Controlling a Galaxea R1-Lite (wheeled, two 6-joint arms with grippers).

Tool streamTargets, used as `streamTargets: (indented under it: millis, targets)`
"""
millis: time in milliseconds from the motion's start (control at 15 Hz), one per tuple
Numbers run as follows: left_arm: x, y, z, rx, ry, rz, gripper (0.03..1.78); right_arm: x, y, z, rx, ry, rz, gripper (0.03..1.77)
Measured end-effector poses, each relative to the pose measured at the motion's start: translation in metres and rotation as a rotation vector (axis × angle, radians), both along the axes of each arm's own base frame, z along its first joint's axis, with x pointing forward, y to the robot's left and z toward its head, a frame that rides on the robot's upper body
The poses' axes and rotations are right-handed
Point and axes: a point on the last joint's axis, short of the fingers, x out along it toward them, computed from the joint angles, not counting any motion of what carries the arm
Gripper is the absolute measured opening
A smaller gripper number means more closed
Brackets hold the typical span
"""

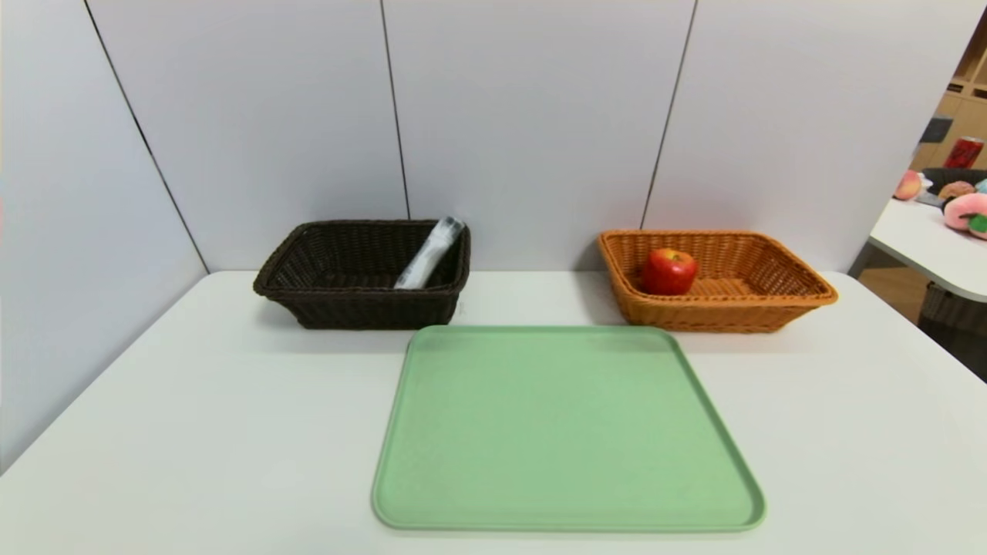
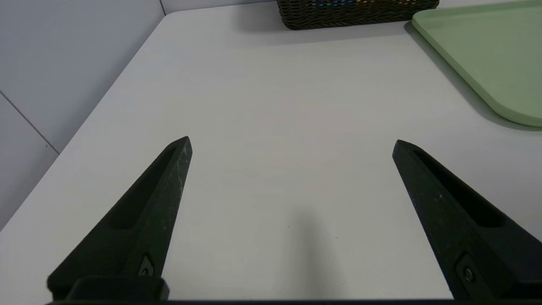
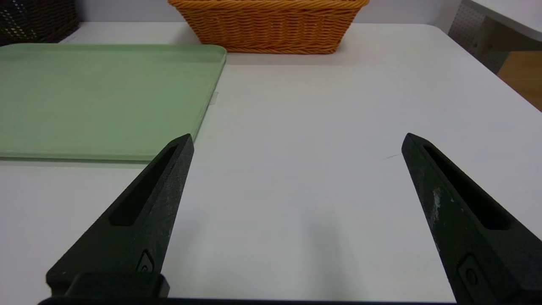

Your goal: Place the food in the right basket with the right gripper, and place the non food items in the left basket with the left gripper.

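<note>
A red apple (image 1: 668, 271) lies inside the orange-tan right basket (image 1: 786, 304) at the back right. In the dark brown left basket (image 1: 355, 308) a white rice spoon in plastic wrap (image 1: 429, 254) leans against the right wall. Neither arm shows in the head view. My left gripper (image 2: 292, 144) hangs open over bare table, well short of the dark basket (image 2: 355, 17). Over bare table beside the tray, my right gripper (image 3: 298, 142) is open, with the orange-tan basket (image 3: 271, 29) far ahead. Both hold nothing.
A bare green tray (image 1: 567, 432) lies in the middle of the white table (image 1: 154, 432), in front of both baskets. Grey wall panels close the back and left. A second table with plush fruits (image 1: 968, 212) and a red can stands far right.
</note>
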Motion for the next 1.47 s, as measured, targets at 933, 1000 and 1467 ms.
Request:
streamTargets:
  millis: [933, 1000, 1467]
  targets:
    - [0.0000, 0.0003, 0.0000, -0.096, -0.001, 0.015, 1.69, 0.0011, 0.0003, -0.0020, 0.015, -0.005, 0.014, 1.70]
    - [0.0000, 0.0003, 0.0000, -0.098, -0.001, 0.015, 1.69, 0.0011, 0.0003, -0.0021, 0.023, -0.005, 0.013, 1.70]
    - [0.0000, 0.0004, 0.0002, -0.100, -0.002, 0.016, 1.69, 0.0012, 0.0003, -0.0023, 0.041, -0.003, 0.013, 1.70]
